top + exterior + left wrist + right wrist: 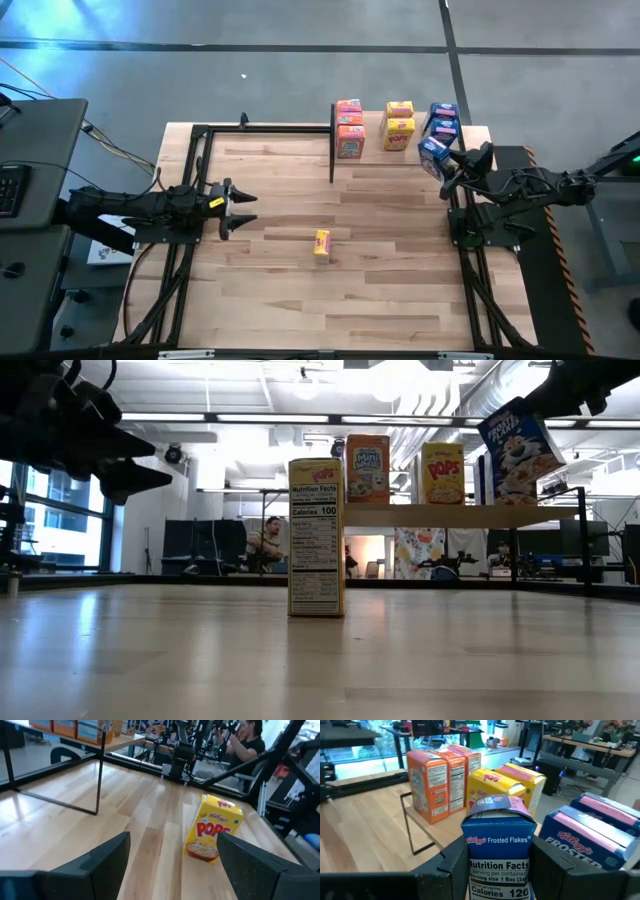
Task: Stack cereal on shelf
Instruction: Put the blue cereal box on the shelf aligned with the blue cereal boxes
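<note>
Left gripper (243, 209) is held well above the left side of the tabletop (280, 290), fingers spread wide apart and holding nothing. In the left wrist view its two dark fingers (107, 857) frame a lone yellow cereal box (212, 835) that stands upright on the bare planks ahead of them, clear of both fingers.

That same yellow box (321, 245) stands near the middle of the table in the high view, well apart from the shelf (375, 150). In the low view it shows its nutrition panel (316, 550), upright and square on the wood.

The shelf sits at the far edge of the table, right of centre, a light board on thin black posts (332, 140). On it, from left: three orange-pink boxes (349, 128) packed together; next, two yellow boxes (399, 125) touching each other; then two blue boxes (442, 119) at the right end.

Right gripper (447, 170) is raised just off the shelf's right end, fingers clamped on a third blue box (433, 155). The box is tilted in the grip, as the low view confirms (520, 445), held above shelf level. In the right wrist view the blue box (500, 855) sits between the two fingers (452, 865), with the orange-pink (437, 777) and yellow (505, 782) rows beyond it.
</note>
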Controlling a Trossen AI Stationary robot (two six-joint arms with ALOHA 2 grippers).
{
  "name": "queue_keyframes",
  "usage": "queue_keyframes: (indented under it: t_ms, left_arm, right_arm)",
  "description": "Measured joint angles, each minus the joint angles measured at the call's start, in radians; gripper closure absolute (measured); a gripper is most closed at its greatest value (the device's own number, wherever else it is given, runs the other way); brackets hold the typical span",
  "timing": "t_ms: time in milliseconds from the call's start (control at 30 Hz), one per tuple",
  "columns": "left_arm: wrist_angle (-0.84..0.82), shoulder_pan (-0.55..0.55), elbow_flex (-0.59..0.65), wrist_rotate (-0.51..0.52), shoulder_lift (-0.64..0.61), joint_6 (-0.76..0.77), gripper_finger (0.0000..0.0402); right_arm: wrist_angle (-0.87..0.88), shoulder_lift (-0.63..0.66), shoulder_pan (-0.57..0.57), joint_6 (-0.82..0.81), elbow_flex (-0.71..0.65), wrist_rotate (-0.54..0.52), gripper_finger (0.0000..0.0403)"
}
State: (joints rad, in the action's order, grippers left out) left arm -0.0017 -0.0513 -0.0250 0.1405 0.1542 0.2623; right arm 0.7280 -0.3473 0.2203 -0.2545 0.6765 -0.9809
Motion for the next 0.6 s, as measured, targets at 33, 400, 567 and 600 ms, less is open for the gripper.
queue_keyframes:
  t_ms: [33, 400, 567, 600]
  left_arm:
    - [0.0, 0.0, 0.0, 0.0, 0.0, 0.016, 0.0112]
    - [0.0, 0.0, 0.0, 0.0, 0.0, 0.043, 0.0112]
    - [0.0, 0.0, 0.0, 0.0, 0.0, 0.042, 0.0112]
    - [0.0, 0.0, 0.0, 0.0, 0.0, 0.042, 0.0112]
  right_arm:
    - [0.0, 0.0, 0.0, 0.005, 0.0, 0.01, 0.0246]
    - [-0.007, 0.0, 0.0, 0.098, 0.0, 0.041, 0.0246]
    - [-0.038, 0.0, 0.0, 0.162, 0.0, 0.073, 0.0246]
    - [-0.048, 0.0, -0.004, 0.175, 0.0, 0.073, 0.0246]
